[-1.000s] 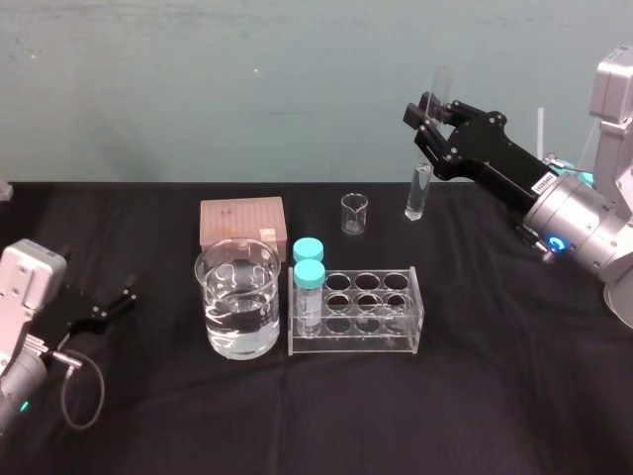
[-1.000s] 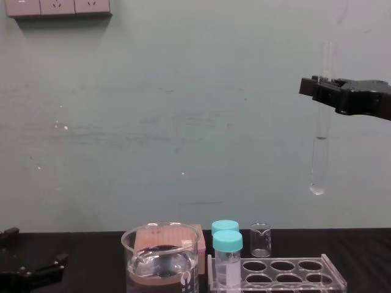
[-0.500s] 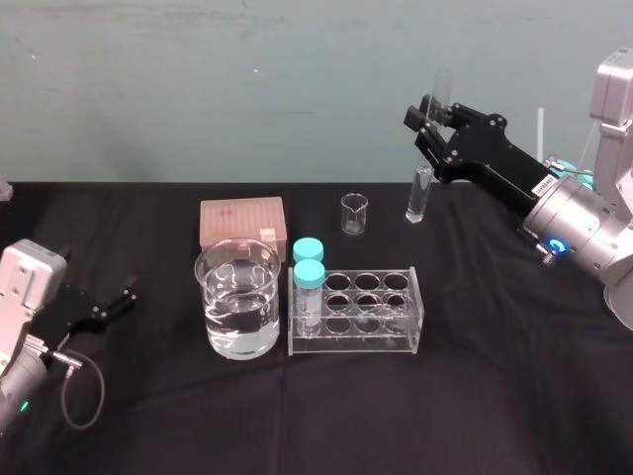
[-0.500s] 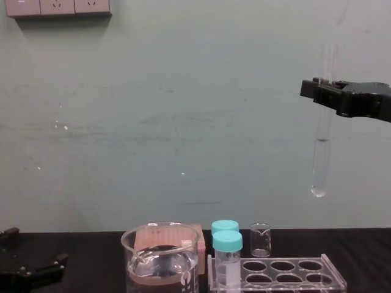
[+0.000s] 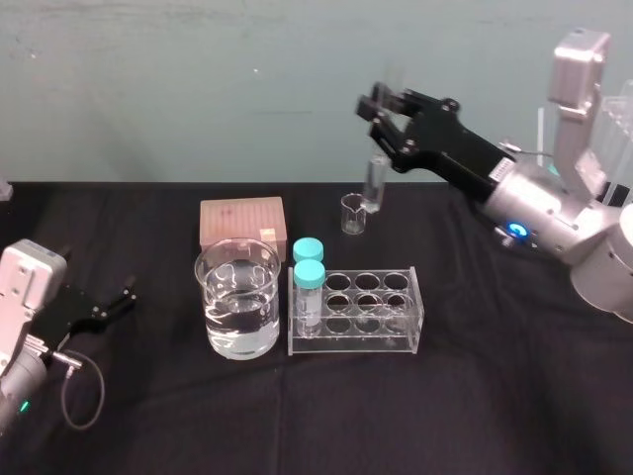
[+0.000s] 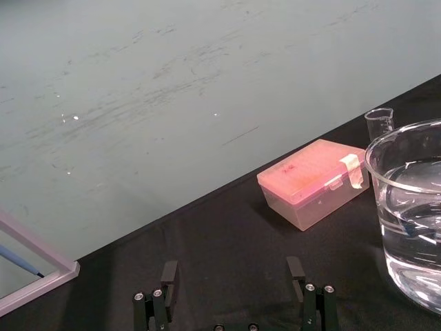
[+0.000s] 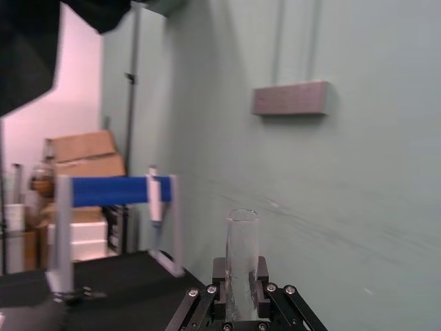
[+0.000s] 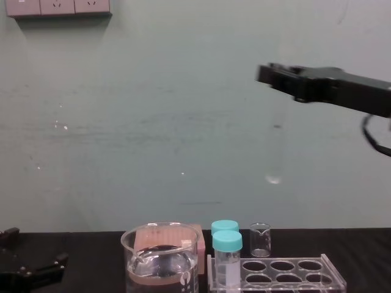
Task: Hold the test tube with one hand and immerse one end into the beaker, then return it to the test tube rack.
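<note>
**Tube held high, dip not yet made**

The right claw (image 5: pixel 381 109) is clenched on the tube (image 8: pixel 276 152) near its open end. The tube hangs upright with the rounded end down, the end meant for the water. Gripping that high leaves most of the glass free below the fingers, which I judge should let it go in without the claw meeting the rim.

In the chest view the tube is high over the table, touching nothing. The beaker (image 5: pixel 237 297) lies toward its 7 o'clock, so the move ahead is probably across and then down.

In the head view the beaker, roughly half full of clear liquid, stands just beside the rack (image 5: pixel 356 343) at its 9 o'clock. Two teal-capped vials (image 5: pixel 309 267) fill holes at that same end, and the other holes are free for the return. A small beaker (image 5: pixel 353 213) stands at the rack's 12 o'clock and a pink box (image 5: pixel 241 223) at its 11 o'clock.

The left claw (image 6: pixel 232 269) is released, fingers apart. It is parked low at the table's 9 o'clock edge, well apart from the glassware.

The beaker's white markings are too faint to read, and I can read no other writing.
</note>
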